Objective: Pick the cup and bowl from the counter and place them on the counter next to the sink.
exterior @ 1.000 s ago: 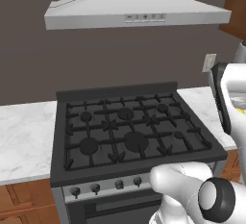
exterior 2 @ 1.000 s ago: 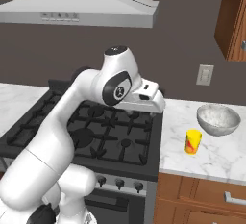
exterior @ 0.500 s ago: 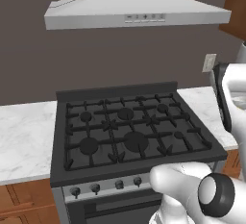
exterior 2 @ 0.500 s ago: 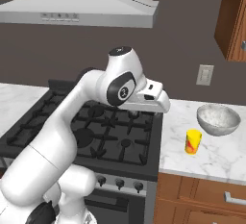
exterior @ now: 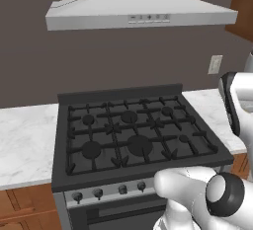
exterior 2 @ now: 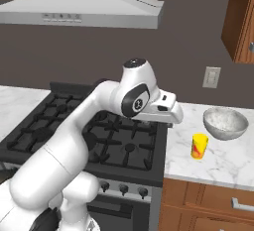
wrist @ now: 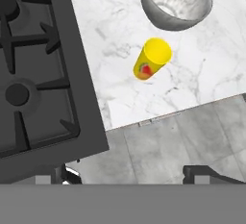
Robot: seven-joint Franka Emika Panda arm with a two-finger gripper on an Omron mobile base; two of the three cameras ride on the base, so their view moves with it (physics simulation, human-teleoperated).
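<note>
**Reaching for the cup beside the stove**

Right base view: the cup (exterior 2: 199, 146) stands near the counter (exterior 2: 223, 163) front edge, the bowl (exterior 2: 225, 123) behind it, apart.

Hand view: the gripper (wrist: 130, 175) is spread wide, holding nothing, short of the cup (wrist: 152, 58). Centre over the cup, then descend; open marble lies either side, the stovetop (wrist: 38, 69) edge nearby.

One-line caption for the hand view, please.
Looking down on a yellow cup and grey bowl on the marble counter beside the stovetop.
</note>
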